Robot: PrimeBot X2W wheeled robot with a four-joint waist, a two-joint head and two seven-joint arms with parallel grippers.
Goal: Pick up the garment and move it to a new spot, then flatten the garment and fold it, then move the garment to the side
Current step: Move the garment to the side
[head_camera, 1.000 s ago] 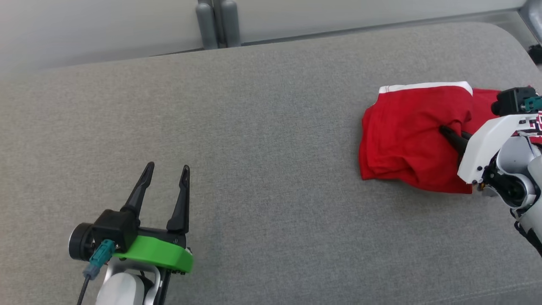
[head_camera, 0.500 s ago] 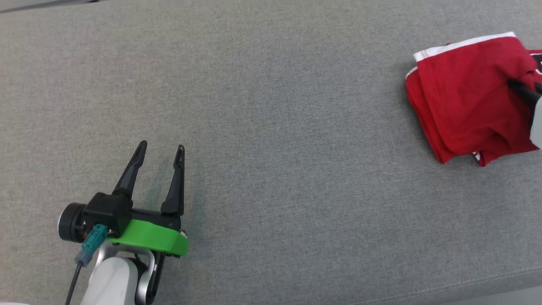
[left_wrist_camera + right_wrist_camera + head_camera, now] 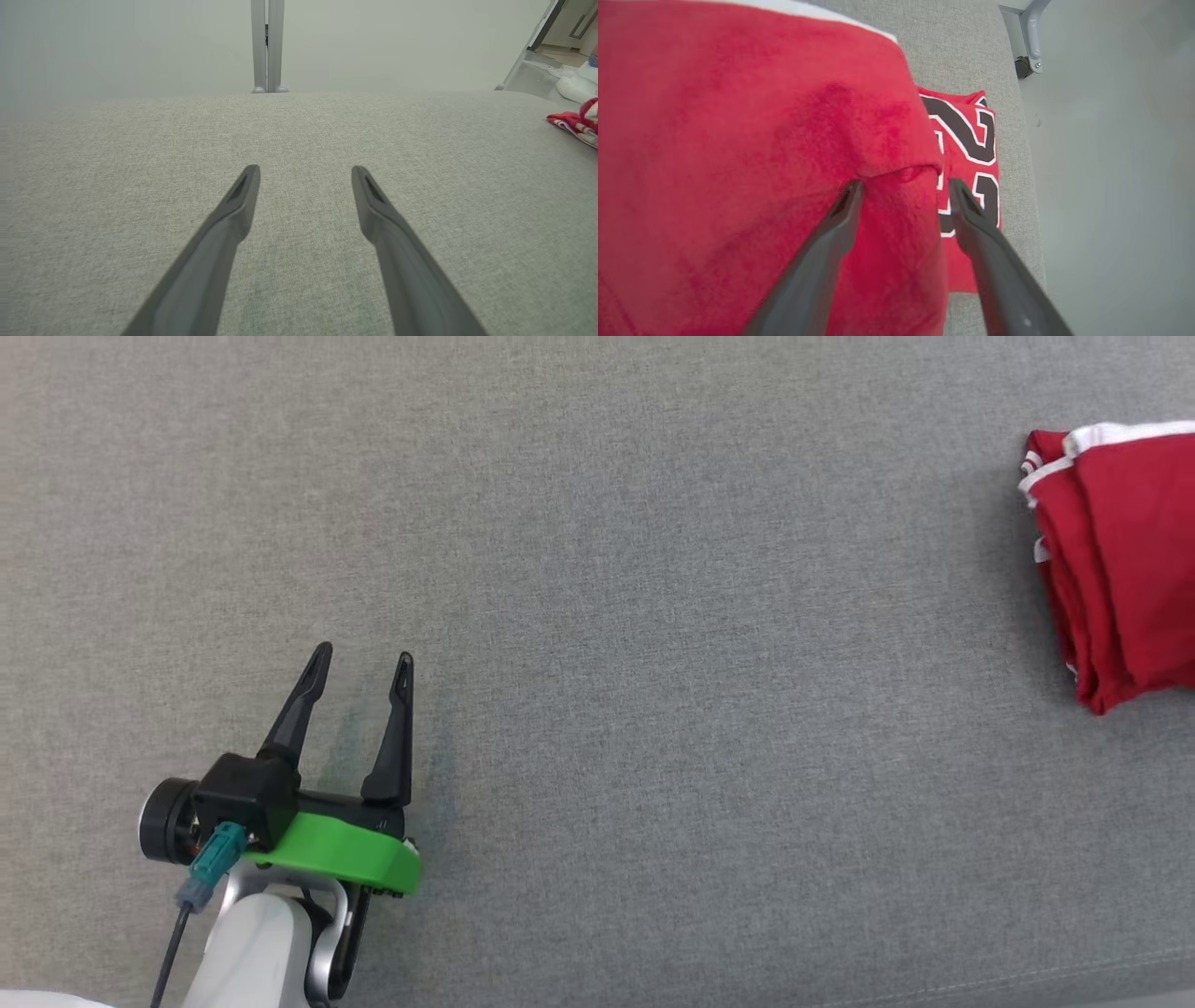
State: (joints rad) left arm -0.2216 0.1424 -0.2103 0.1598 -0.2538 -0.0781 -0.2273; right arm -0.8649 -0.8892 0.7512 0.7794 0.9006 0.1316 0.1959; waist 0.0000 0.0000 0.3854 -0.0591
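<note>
The folded red garment [image 3: 1120,560] with white trim lies at the right edge of the head view on the grey padded surface [image 3: 653,616]. In the left wrist view the garment [image 3: 572,123] shows small at the far right. My right gripper [image 3: 906,186] is open, its fingers lying low over the garment [image 3: 738,140], with a raised crease of red cloth between the tips. A black and white printed number [image 3: 966,135] shows just beyond. My left gripper [image 3: 359,663] is open at the lower left over bare surface, far from the garment; its fingers [image 3: 243,196] hold nothing.
The surface's right edge [image 3: 1024,154] runs close beside the garment, with pale floor and a metal leg [image 3: 1029,37] beyond it. A grey post [image 3: 267,46] stands against the wall behind the surface. A seam [image 3: 1027,971] marks the front edge.
The head camera has swung and the right gripper has moved the garment to the right, so the garment now sits at the right edge and the right arm has left that view. The left gripper has moved down a little and stays open.
</note>
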